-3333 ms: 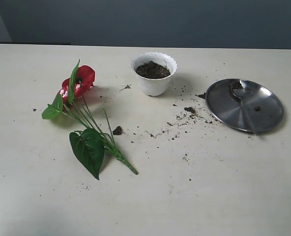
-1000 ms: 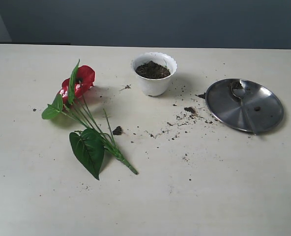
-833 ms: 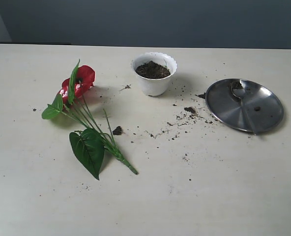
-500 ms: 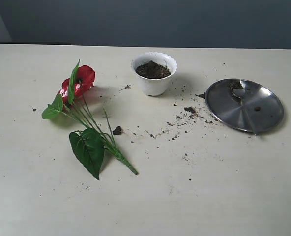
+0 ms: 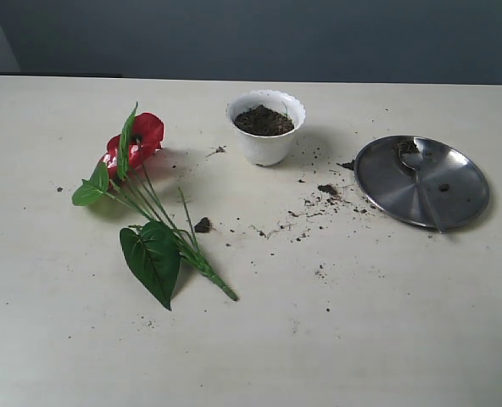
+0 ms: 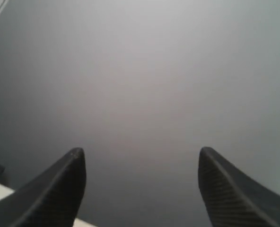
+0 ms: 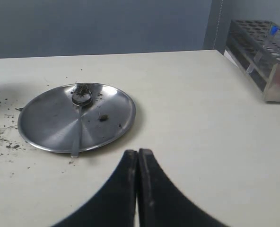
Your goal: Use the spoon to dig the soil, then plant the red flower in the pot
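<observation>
A: Wide table (image 5: pixel 387 339), soil crumbs scattered across the middle. Biggest piece: the red flower (image 5: pixel 136 144) lying flat at nine o'clock, not planted.

B: Steel plate (image 5: pixel 378 182) at three o'clock, the spoon (image 5: pixel 419 176) resting on it. The pot (image 5: pixel 266 140) stands at twelve, the soil (image 5: pixel 264 120) filling it.

A: And the grippers?

B: Left gripper (image 6: pixel 140 156) spread wide, gripping nothing. Right gripper (image 7: pixel 138 156) has fingers pressed together, empty, near the plate.

A: So digging looks done, only planting undone.
</observation>
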